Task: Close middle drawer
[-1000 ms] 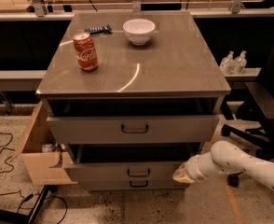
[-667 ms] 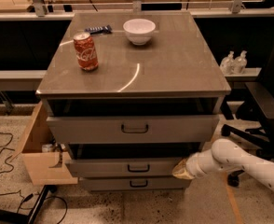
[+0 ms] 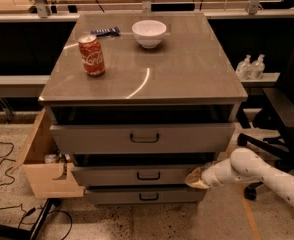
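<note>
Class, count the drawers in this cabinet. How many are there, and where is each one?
3, stacked in one column: the top drawer, the middle drawer just below it, and the bottom drawer lowest. The hand is at the middle drawer's right end.

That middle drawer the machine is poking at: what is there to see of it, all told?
The middle drawer shows a wide, low grey front panel, metal by its look, with a small dark loop handle at its centre. It sits level between a taller drawer front above and a narrower drawer front below, slightly forward of the lower one, so it looks not quite shut. A dark gap shows above it. The robot's hand, on a white arm, is at the panel's right end, apparently touching it.
</note>
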`<state>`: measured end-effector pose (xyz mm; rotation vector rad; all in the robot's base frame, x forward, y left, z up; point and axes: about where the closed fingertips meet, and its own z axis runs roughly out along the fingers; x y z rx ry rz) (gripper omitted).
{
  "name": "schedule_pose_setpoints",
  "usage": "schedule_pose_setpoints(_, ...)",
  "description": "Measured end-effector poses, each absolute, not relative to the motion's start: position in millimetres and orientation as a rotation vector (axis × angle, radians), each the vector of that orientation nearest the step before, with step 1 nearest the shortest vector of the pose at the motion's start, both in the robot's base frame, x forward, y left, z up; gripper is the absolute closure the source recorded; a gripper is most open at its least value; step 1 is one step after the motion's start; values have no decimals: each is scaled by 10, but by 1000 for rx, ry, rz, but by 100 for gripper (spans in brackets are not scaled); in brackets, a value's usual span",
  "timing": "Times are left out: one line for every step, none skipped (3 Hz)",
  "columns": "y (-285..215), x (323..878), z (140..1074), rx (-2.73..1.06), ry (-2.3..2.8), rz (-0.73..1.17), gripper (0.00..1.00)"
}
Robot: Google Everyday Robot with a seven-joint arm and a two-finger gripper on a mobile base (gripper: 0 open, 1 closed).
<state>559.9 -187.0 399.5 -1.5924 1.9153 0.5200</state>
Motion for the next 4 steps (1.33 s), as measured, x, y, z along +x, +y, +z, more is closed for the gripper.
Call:
schedule_pose_setpoints(-1971,5579,3972,-1555,1922,529,100)
schedule_pose_setpoints(-2092,5508,3963,-1516,1938,534,100)
schedule_pose_setpoints(-2136,5480,3941,-1494,1945,540,100)
schedule_pose_setpoints(-2142,5546,3905,-1473,1941,562,100)
